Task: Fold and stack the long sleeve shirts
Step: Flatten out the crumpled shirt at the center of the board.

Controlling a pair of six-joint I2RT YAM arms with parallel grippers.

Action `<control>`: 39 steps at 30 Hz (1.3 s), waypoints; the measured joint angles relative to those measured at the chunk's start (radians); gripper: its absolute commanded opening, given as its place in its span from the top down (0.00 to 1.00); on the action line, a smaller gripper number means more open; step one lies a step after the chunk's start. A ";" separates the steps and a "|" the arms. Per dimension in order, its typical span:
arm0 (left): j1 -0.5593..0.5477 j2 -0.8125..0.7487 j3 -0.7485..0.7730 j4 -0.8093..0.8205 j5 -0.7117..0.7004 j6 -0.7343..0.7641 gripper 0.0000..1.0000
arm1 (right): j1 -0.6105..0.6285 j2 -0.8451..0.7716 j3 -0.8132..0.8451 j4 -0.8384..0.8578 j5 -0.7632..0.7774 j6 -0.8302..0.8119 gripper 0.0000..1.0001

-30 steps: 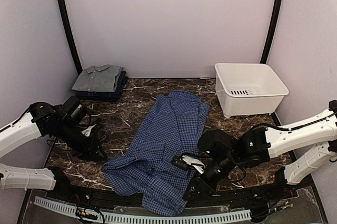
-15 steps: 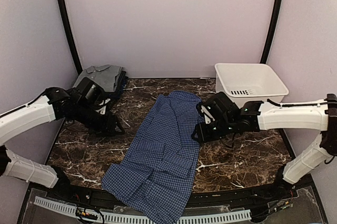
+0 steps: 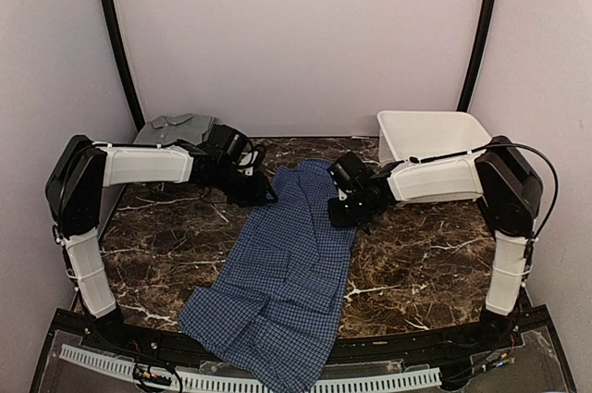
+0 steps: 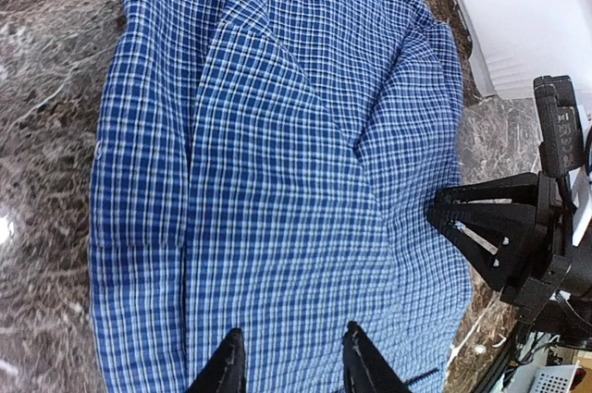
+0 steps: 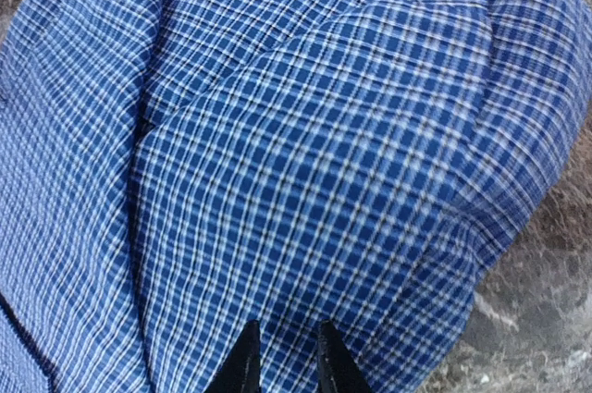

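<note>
The blue checked long sleeve shirt (image 3: 294,264) lies lengthwise on the marble table (image 3: 425,264), its near end hanging over the front edge. The grey long sleeve shirt (image 3: 176,130) sits folded at the back left. My left gripper (image 3: 265,195) is at the blue shirt's far left edge; in the left wrist view the left gripper (image 4: 291,358) stands open just over the blue cloth (image 4: 277,180). My right gripper (image 3: 337,214) is at the far right edge; in the right wrist view the right gripper (image 5: 285,358) shows a narrow gap over the blue shirt (image 5: 314,162), nothing pinched.
A white plastic tub (image 3: 435,139) stands at the back right, just behind the right forearm. The grey shirt rests on a dark folded pile (image 3: 215,154). The right gripper's black fingers (image 4: 495,227) show at the shirt's edge in the left wrist view.
Both arms have swung from the near half of the table to the shirt's far end. The shirt's near part, bunched by the right gripper a second ago, now lies flatter.
</note>
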 measured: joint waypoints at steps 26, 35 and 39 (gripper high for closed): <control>0.084 0.385 0.304 0.079 -0.028 -0.097 0.69 | -0.230 0.597 0.900 -0.208 -0.150 -0.225 0.71; 0.104 0.444 0.505 -0.048 -0.042 -0.045 0.62 | -0.239 0.581 0.988 -0.270 -0.170 -0.282 0.51; 0.106 0.417 0.539 -0.084 -0.041 -0.011 0.58 | -0.231 0.474 0.887 -0.264 -0.167 -0.284 0.47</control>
